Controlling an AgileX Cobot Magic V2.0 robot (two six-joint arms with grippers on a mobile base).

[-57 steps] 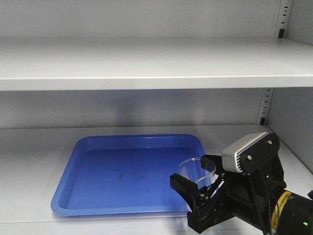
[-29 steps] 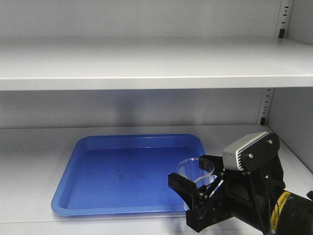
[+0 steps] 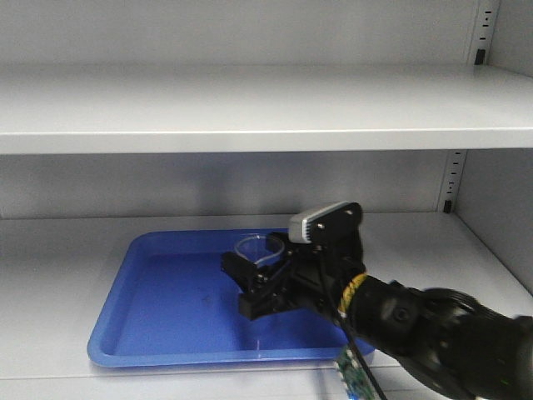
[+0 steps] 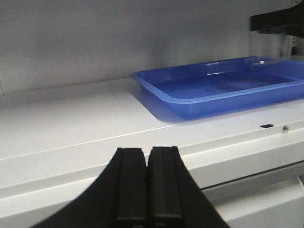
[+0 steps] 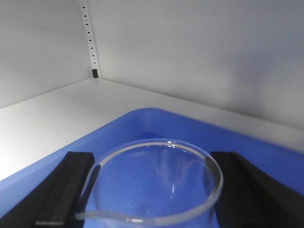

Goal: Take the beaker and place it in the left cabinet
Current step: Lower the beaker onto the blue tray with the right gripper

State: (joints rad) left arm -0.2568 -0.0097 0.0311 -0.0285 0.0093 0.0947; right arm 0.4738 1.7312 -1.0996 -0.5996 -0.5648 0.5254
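From the front view I see my right gripper [image 3: 260,282] reaching in over the blue tray [image 3: 150,300], which lies on the lower shelf [image 3: 58,250] of the left cabinet [image 3: 250,108]. Its 2 black fingers [image 3: 236,268] are clamped on the beaker [image 3: 258,249], 1 on each side of the glass. The beaker sits over the tray's middle, toward the back rim; I cannot tell whether its base touches the tray floor. The arm comes in from the shelf's front right corner, with a grey wrist camera [image 3: 326,222] on top.

In the left wrist view, my left gripper [image 4: 148,187] has its pads pressed together with nothing between them. It hangs in front of the shelf's front edge, well apart from the tray [image 4: 213,88], which lies to the right.

In the right wrist view, the beaker's rim [image 5: 152,183] fills the space between the 2 fingers [image 5: 66,190], each touching the glass. The tray [image 5: 156,123] lies below, and the cabinet's slotted peg strip [image 5: 90,40] runs up the back corner.
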